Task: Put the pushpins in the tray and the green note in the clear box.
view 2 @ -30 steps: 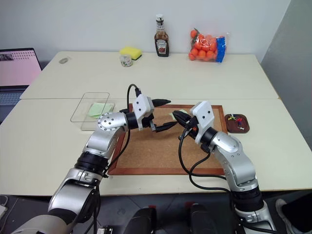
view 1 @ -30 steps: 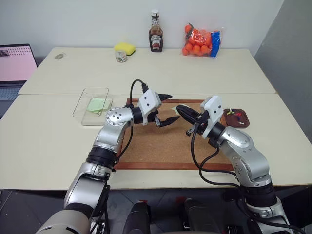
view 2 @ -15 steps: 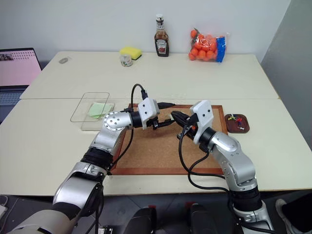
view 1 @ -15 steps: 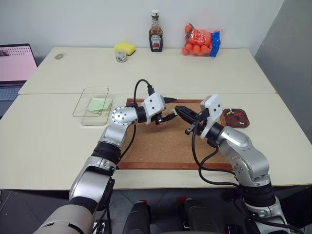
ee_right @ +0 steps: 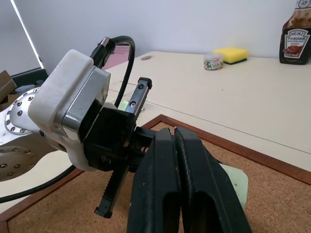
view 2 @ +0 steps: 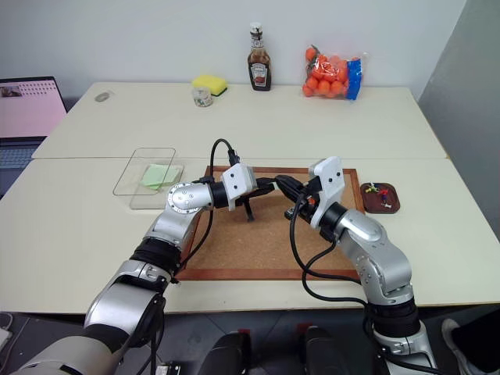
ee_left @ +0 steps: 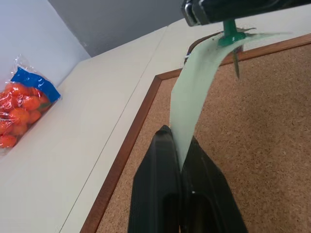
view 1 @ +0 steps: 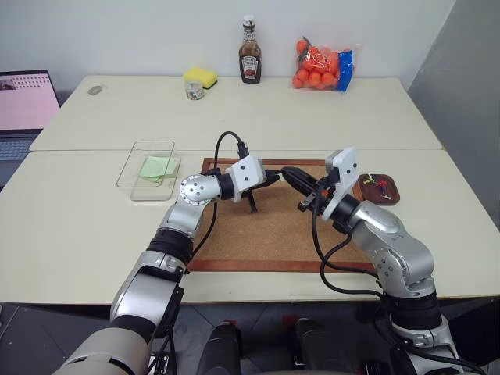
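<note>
Corkboard on cream table; left end effector pinching green note; right end effector clamped on pushpin.

The green note, a pale mint slip, hangs in the air above the corkboard, pinched at one end between the left fingers and pierced at the other by a dark green pushpin clamped in the right fingers. More pushpins, red and yellow, lie in the reddish-brown tray near the desk's right edge. The clear box stands toward the desk's left side.
</note>
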Robot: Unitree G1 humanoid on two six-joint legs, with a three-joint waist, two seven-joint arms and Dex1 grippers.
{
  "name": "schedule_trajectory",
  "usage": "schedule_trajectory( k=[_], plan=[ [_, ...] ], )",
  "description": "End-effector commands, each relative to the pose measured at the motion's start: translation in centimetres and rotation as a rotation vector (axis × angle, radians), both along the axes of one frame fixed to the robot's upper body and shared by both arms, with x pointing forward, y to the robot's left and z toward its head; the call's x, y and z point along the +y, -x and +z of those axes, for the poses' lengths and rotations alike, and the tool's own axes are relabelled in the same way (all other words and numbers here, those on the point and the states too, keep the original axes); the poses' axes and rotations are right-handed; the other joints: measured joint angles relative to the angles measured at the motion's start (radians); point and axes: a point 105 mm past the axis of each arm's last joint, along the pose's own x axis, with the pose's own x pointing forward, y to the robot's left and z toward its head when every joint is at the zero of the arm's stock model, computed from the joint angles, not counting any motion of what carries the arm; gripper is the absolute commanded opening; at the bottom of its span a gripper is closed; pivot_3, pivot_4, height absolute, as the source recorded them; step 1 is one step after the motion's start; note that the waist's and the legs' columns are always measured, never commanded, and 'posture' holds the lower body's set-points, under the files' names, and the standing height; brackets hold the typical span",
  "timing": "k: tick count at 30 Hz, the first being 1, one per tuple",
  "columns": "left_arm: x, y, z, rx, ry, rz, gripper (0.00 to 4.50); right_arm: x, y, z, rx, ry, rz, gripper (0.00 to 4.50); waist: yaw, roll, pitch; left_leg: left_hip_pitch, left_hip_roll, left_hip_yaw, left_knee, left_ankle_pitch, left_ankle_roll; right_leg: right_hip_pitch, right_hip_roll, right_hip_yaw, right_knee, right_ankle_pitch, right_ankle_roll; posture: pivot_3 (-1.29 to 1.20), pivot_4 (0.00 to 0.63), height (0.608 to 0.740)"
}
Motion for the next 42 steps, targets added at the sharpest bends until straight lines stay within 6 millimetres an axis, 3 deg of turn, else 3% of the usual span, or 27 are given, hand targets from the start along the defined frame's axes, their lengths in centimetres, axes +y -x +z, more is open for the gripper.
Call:
schedule_trajectory(
  k=[1, 15, 27, 32, 35, 42],
  plan=[
    [-0.2, 0.2, 1.2, -0.041, 0.025, -0.029, 0.01, 0.2, 0.5, 2.0, -0.067, -0.036, 0.013, 0.0, 0.0, 0.0, 0.0, 0.0, 0.0, 0.0, 0.0, 0.0, 0.0, 0.0, 0.0, 0.0, 0.0, 0.0, 0.0, 0.0, 0.15, 0.74],
    [0.0, 1.3, -0.1, -0.036, -0.041, -0.098, 0.01, -1.0, -0.6, 3.3, -0.07, -0.158, -0.117, 0.0, 0.0, 0.0, 0.0, 0.0, 0.0, 0.0, 0.0, 0.0, 0.0, 0.0, 0.0, 0.0, 0.0, 0.0, 0.0, 0.0, 0.15, 0.74],
    [0.4, 1.1, 0.0, -0.04, -0.026, -0.075, 0.01, -1.5, -0.6, 3.8, -0.073, -0.187, -0.147, 0.0, 0.0, 0.0, 0.0, 0.0, 0.0, 0.0, 0.0, 0.0, 0.0, 0.0, 0.0, 0.0, 0.0, 0.0, 0.0, 0.0, 0.15, 0.74],
    [1.4, 1.4, 0.5, -0.004, 0.011, -0.055, 0.01, -6.2, 0.0, 3.3, -0.089, -0.118, -0.296, 0.0, 0.001, 0.0, 0.0, 0.0, 0.0, 0.0, 0.0, 0.0, 0.0, 0.0, 0.0, 0.0, 0.0, 0.0, -0.001, 0.0, 0.15, 0.74],
    [1.9, 2.1, 0.2, 0.028, 0.026, -0.041, 0.01, -10.4, 0.5, 1.3, -0.07, -0.015, -0.453, 0.0, 0.003, 0.0, 0.0, -0.001, 0.0, 0.0, 0.0, 0.0, 0.0, 0.0, -0.001, 0.0, -0.001, 0.0, -0.001, 0.0, 0.15, 0.74],
    [1.9, 2.9, 0.4, 0.086, 0.058, -0.026, 0.01, -15.9, -0.3, -2.5, 0.0, 0.229, -0.689, 0.0, -0.004, 0.0, 0.0, 0.001, 0.0, 0.001, 0.0, 0.0, 0.0, 0.0, 0.0, 0.001, 0.001, 0.0, 0.0, 0.0, 0.15, 0.74]
  ],
)
